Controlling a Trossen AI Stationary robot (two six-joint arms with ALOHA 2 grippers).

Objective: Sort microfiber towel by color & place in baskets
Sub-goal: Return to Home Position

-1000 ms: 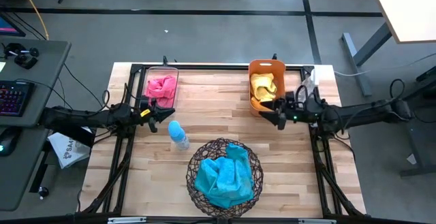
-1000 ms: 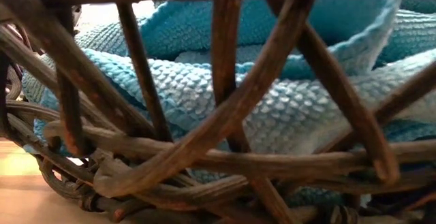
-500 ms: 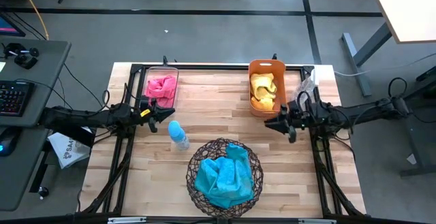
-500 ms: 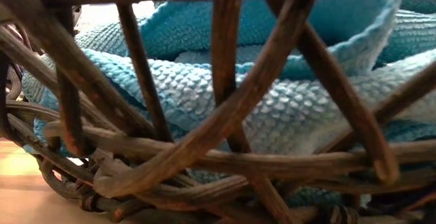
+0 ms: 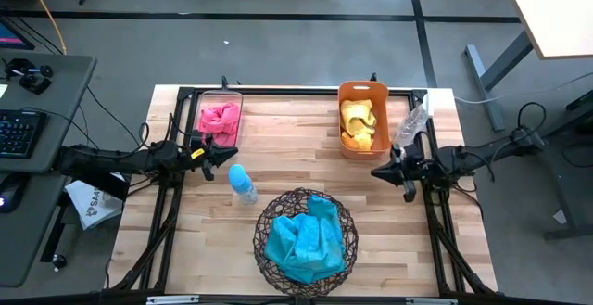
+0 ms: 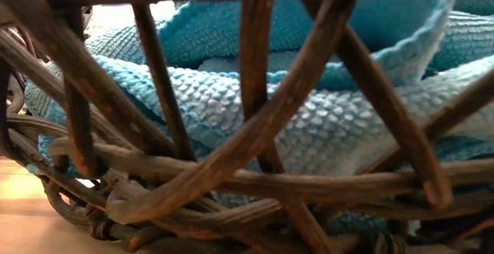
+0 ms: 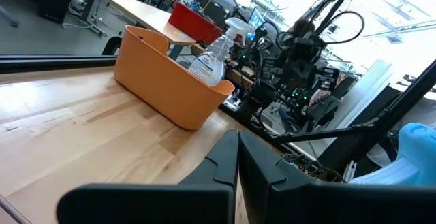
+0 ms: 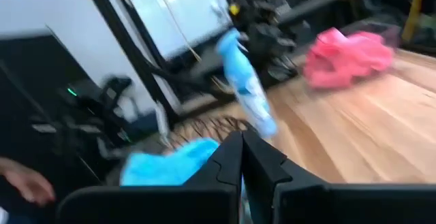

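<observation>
Three colours lie sorted in three containers. You have the pink towels (image 5: 220,118) bunched in the clear tub (image 5: 220,94) at the table's (image 5: 296,161) far-left corner. The yellow towels (image 5: 358,120) are crumpled in the orange bin (image 5: 362,87) along the same edge further right. The teal towels (image 5: 301,240) are heaped in the round wire basket (image 5: 262,220) at the opposite edge. At table height, the basket's brown strands fill the view, with nubbly teal weave behind them.

Your left gripper (image 5: 230,153) hangs just beside the clear tub's near end, fingers pressed together around nothing. Your right gripper (image 5: 376,170) sits by the right side rail, near the orange bin but apart from it, its fingers likewise pressed together and empty. Between the two grippers you have a wide bare stretch of wood. A light-blue bottle (image 5: 242,184) sits between the left gripper and the basket. A clear bottle (image 5: 410,121) stands just beside the orange bin's outer wall.

The top is pale planks in a black frame, on grey floor. A desk with a keyboard (image 5: 17,131) stands off to the left.
</observation>
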